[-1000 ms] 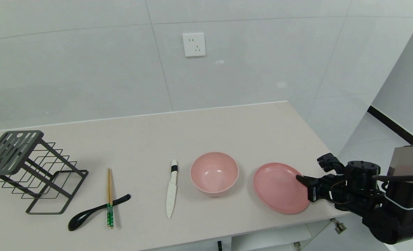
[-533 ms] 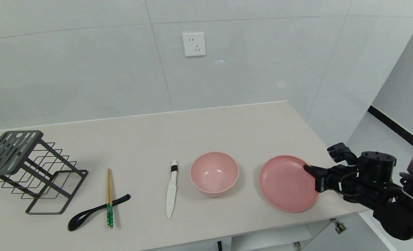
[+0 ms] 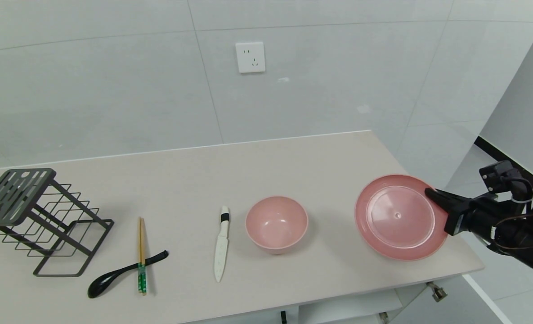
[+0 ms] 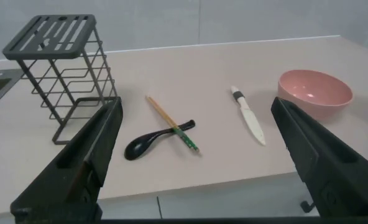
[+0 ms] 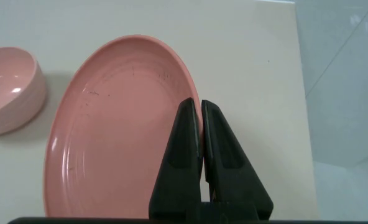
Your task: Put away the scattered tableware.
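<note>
While the right claw (image 3: pixel 432 194) pinches the rim of the pink plate (image 3: pixel 399 217) between closed fingers, the plate stands steeply tilted at the right end of the tabletop (image 3: pixel 248 171), its underside and foot ring turned toward the head camera. Whether its lower rim touches the surface cannot be told. From the right wrist the same claw (image 5: pixel 199 109) grips the plate (image 5: pixel 122 143) at its edge, ridged inner face showing.

Just left of the plate, apart from it, the pink bowl (image 3: pixel 276 222) sits upright. Beside the bowl lies the white knife (image 3: pixel 221 243), black band near the far end of its handle. Farther left the chopsticks (image 3: pixel 141 254) lie side by side across the handle of the black spoon (image 3: pixel 122 272), touching it. The dark wire rack (image 3: pixel 32 216) stands at the left end.

The left claw (image 4: pixel 196 104) is spread wide, pinching nothing, held off the tabletop's near edge, well apart from the tableware. A wall socket (image 3: pixel 250 57) sits on the tiles behind.
</note>
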You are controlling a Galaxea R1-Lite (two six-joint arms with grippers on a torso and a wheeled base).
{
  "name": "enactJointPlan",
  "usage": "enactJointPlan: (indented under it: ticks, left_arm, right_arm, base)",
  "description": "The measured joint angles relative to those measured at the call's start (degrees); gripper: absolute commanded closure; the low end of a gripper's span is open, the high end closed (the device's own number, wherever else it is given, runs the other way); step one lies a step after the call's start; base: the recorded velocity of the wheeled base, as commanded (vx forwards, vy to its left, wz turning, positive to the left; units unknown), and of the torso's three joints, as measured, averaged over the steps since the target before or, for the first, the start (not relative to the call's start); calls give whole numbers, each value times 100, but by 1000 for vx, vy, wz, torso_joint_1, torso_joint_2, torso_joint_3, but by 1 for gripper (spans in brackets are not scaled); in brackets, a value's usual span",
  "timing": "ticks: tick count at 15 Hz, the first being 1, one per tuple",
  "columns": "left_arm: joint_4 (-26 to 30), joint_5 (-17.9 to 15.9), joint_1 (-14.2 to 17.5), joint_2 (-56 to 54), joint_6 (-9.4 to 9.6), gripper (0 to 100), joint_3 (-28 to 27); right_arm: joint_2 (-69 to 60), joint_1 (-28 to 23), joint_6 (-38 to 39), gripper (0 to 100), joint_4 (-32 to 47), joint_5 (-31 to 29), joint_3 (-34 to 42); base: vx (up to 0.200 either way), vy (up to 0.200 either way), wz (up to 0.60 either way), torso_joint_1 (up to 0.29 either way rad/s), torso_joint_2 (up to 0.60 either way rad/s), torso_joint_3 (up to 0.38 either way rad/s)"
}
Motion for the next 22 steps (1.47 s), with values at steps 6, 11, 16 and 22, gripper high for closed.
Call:
enactJointPlan:
  ticks: [6,11,16,22]
  left_arm:
    - [-9,-1640,-9,74,-13,0,-234]
    - [-482,-2565,-20,1752,-74,0,-1119]
    - [-2198,-2827,-390,4169,-41,0,-1380]
    - [-3944,-3027,-1063,6339,-17,0,-1620]
  right_arm:
    - [-739,105,4,100,-20,5,439]
    - [-1368,434,77,100,-24,6,785]
    - [-1729,574,69,100,-22,6,807]
    - [-1899,613,55,100,-22,16,851]
  base:
    - [0,0,0,0,0,0]
    - [0,0,0,0,0,0]
    - [0,0,0,0,0,0]
    - [0,0,0,0,0,0]
